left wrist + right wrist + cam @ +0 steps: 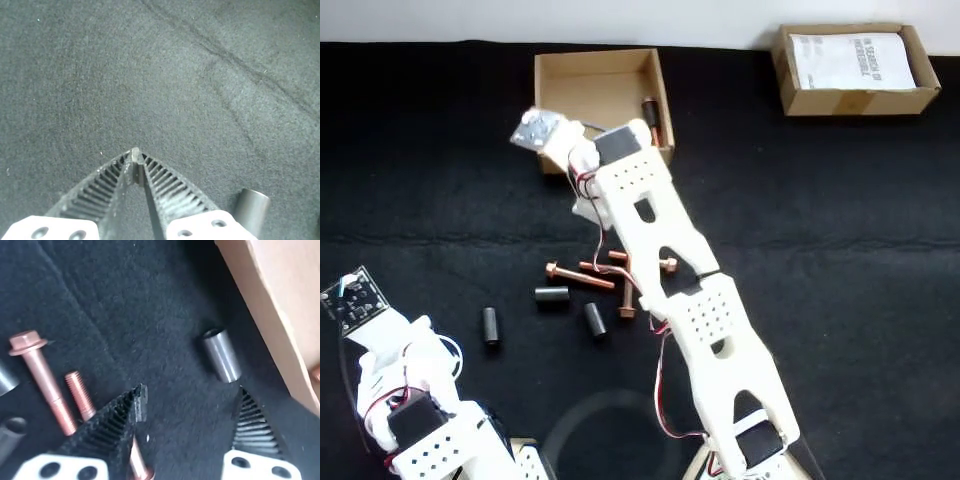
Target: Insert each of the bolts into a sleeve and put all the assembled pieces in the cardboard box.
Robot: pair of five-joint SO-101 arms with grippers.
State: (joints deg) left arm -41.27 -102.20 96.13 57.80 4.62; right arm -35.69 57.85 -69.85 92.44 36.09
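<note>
Right gripper (191, 399): spread wide, empty, above a sleeve (222, 355) just beside the cardboard box (270, 305).
Left gripper (136, 156): pinched closed on nothing, over bare mat (150, 75).
Bolts (582, 276): lay loose mid-table near 3 other sleeves (552, 296).
Handling: judged light, stiff, smooth, prone to rolling; best pinched across the sleeve's middle.
</note>
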